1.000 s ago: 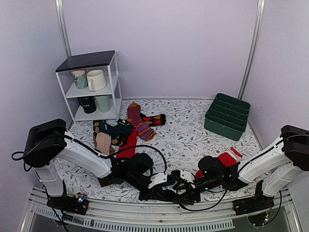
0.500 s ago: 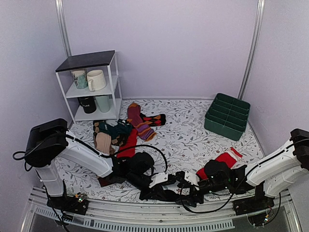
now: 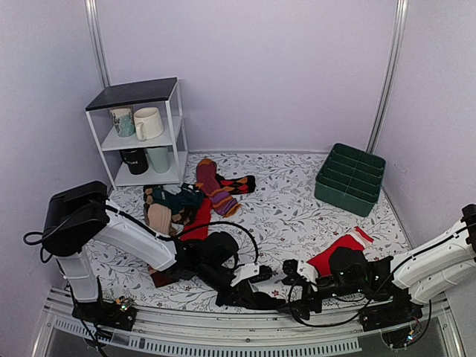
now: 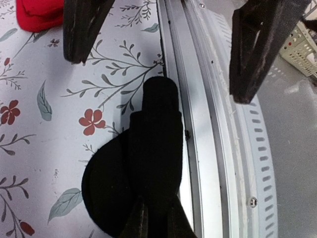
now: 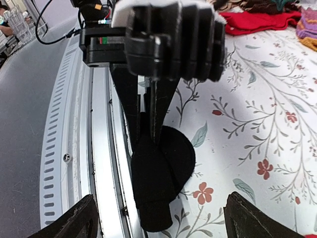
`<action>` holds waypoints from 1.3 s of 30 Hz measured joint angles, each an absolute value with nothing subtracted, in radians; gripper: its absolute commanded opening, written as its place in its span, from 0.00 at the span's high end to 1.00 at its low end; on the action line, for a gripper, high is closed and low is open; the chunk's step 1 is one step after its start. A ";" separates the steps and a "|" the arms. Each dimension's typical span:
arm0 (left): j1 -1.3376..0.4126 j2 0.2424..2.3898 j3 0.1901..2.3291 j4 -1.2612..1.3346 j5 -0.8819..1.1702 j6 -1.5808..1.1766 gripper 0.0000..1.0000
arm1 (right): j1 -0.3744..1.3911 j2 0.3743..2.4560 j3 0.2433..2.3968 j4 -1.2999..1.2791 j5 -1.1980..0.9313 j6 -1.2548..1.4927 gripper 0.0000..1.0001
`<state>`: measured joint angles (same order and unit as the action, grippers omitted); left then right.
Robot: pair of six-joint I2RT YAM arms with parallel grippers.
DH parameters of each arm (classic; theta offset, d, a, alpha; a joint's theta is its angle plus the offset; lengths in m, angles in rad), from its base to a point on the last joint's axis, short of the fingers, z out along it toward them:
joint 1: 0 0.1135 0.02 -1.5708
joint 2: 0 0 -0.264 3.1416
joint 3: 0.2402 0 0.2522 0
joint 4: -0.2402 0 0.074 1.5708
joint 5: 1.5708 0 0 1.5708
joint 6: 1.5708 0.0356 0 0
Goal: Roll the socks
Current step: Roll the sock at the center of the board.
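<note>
Now left pincer [image 4: 151,218] pinching socks [image 4: 151,148], long axis along rail [image 4: 198,99] toward spread right pincer [image 5: 159,206].

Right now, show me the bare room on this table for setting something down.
Free: the floral tablecloth between the sock pile and the green bin. Crowded: the near edge around the black socks and the red sock, and the left side at the pile.

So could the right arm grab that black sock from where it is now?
Probably yes. The right gripper is open, its fingers spread either side of the free end of the black sock, with nothing between them. The left gripper pinches the other end, close by.
</note>
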<state>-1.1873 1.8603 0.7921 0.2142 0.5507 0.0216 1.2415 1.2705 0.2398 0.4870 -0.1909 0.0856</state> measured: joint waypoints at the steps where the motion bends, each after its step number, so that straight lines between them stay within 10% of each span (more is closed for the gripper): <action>1: -1.184 1.864 0.795 0.213 0.559 0.015 1.00 | 1.242 1.254 0.228 0.494 -0.183 0.085 0.11; 39: -1.130 1.930 0.849 0.189 0.701 -0.065 1.00 | 1.368 1.530 0.311 0.593 0.005 -0.012 0.19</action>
